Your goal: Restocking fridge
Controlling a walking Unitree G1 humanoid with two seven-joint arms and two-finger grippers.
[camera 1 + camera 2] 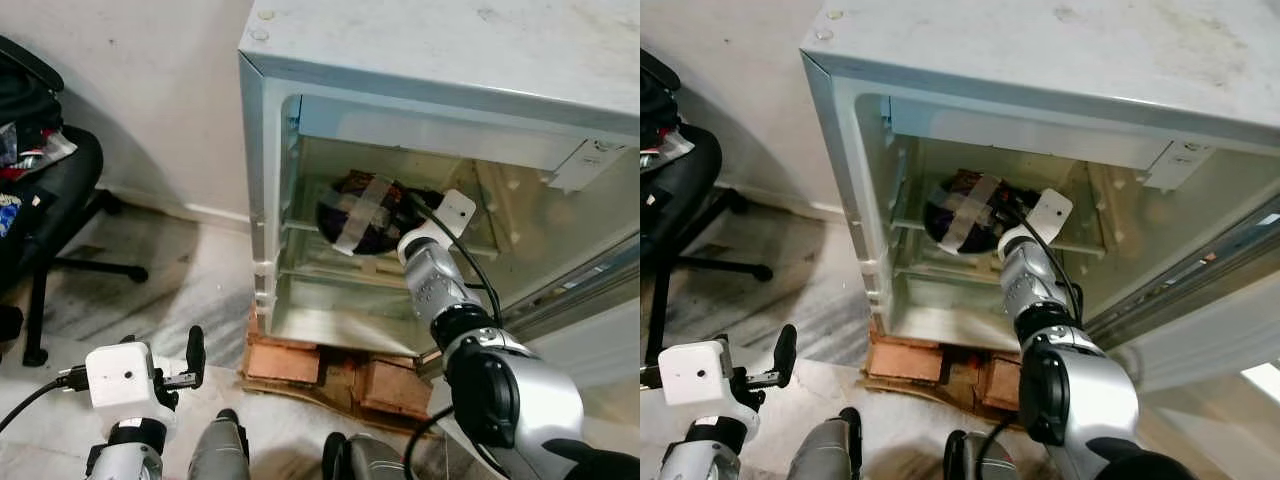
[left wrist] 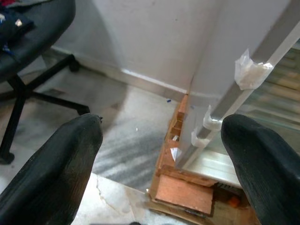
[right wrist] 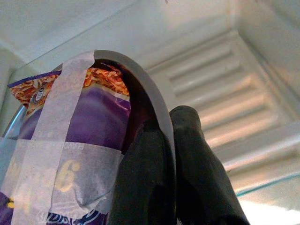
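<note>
A small white fridge [image 1: 262,180] stands open on bricks. Inside it, held up in my right gripper, is a dark bowl [image 1: 350,215] holding a purple snack packet [image 3: 89,117], with strips of pale tape crossed over it. My right arm reaches into the fridge, and my right gripper [image 3: 171,140] is shut on the bowl's rim, one finger inside and one outside. My left gripper [image 2: 164,140] hangs low at the left, open and holding nothing, pointing at the fridge's lower left corner.
A black office chair [image 1: 40,200] with clutter on its seat stands at the left by the wall. Orange bricks [image 1: 330,375] and cardboard prop up the fridge. The fridge door [image 1: 590,290] hangs open at the right. The floor is pale marble.
</note>
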